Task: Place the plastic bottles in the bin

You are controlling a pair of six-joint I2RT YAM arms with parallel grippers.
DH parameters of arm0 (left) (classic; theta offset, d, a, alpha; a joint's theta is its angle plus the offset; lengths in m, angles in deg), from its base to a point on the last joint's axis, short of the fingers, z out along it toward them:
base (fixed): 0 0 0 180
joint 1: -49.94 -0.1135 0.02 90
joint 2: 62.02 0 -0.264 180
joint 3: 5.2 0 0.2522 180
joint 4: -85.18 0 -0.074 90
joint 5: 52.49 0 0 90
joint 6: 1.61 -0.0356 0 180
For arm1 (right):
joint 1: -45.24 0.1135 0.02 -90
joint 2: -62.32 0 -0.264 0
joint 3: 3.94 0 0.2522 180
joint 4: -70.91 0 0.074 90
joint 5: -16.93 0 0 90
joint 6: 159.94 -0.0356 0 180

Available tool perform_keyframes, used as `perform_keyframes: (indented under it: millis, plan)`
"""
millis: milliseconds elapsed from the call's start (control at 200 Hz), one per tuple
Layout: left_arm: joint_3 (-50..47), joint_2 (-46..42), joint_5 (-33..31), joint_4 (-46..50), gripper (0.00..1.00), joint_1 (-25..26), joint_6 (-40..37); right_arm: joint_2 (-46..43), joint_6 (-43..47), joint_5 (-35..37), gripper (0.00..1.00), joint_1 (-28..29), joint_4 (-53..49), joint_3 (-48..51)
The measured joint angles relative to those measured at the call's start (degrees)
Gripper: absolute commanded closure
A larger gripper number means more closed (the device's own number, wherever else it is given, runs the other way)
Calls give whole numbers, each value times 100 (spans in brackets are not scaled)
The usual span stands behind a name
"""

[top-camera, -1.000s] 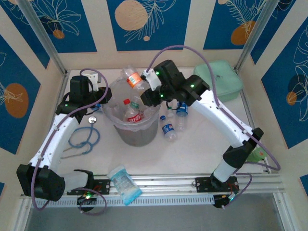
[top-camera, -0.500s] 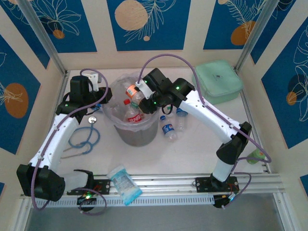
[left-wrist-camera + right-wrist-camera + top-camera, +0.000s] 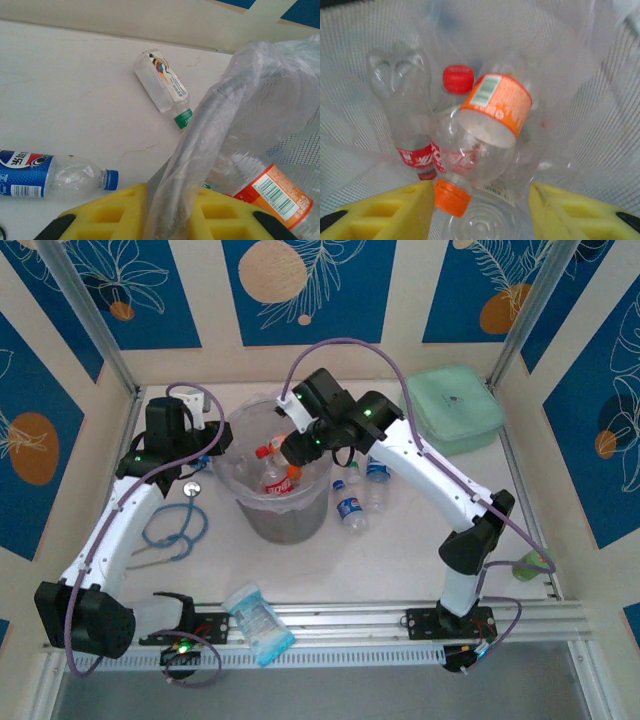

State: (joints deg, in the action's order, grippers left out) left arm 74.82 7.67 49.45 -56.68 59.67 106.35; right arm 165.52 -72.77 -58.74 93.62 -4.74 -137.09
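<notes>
White table [image 3: 400, 550] inside a walled booth. The bin [image 3: 283, 522] stands left of centre, with a clear bag liner folded over its rim. Mint-green case [image 3: 455, 408] sits in the far right corner, well apart from the bin.

Left gripper [image 3: 212, 448] is at the bin's left rim. In the wrist view its yellow fingers [image 3: 115, 212] are clamped on the bagged rim. Right gripper [image 3: 297, 447] hangs over the bin mouth pointing down, with its fingers [image 3: 385, 210] spread and gripping nothing.

Blue stethoscope [image 3: 175, 525] lies on the table left of the bin. Blue-and-white packet [image 3: 258, 622] lies on the near rail.

In the bin, the orange-label bottle [image 3: 490, 120] lies loose on the pile below the right gripper, orange cap toward the camera. Beside it are a red-cap bottle [image 3: 456, 80] and a red-label bottle [image 3: 405, 100].

On the table just right of the bin lie a blue-label bottle [image 3: 350, 508] and a second blue-label bottle [image 3: 377, 473]. The left wrist view shows a blue-cap bottle [image 3: 50, 172] and a green-cap bottle [image 3: 162, 86] lying on the table outside the rim.
</notes>
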Motion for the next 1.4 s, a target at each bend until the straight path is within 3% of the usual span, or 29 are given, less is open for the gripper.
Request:
perform_keyframes:
  millis: [215,370,785,1026,1266,1401]
  plan:
    - [-4,-15,-4,4,77,0,-2,798,4,-87,74,70,105,-815]
    - [-22,-37,-24,2,77,0,0,1537,-28,-122,84,68,120,-824]
    - [-26,-44,-17,2,77,2,0,1344,-527,-319,85,101,1056,229]
    - [-26,-44,-24,4,77,2,-2,859,-645,-254,71,101,1012,299]
    - [-28,-44,-22,4,77,2,-2,-896,-721,33,53,-9,1290,861]
    - [-28,-44,-22,2,77,2,0,-1755,-903,157,43,-470,1440,1541]
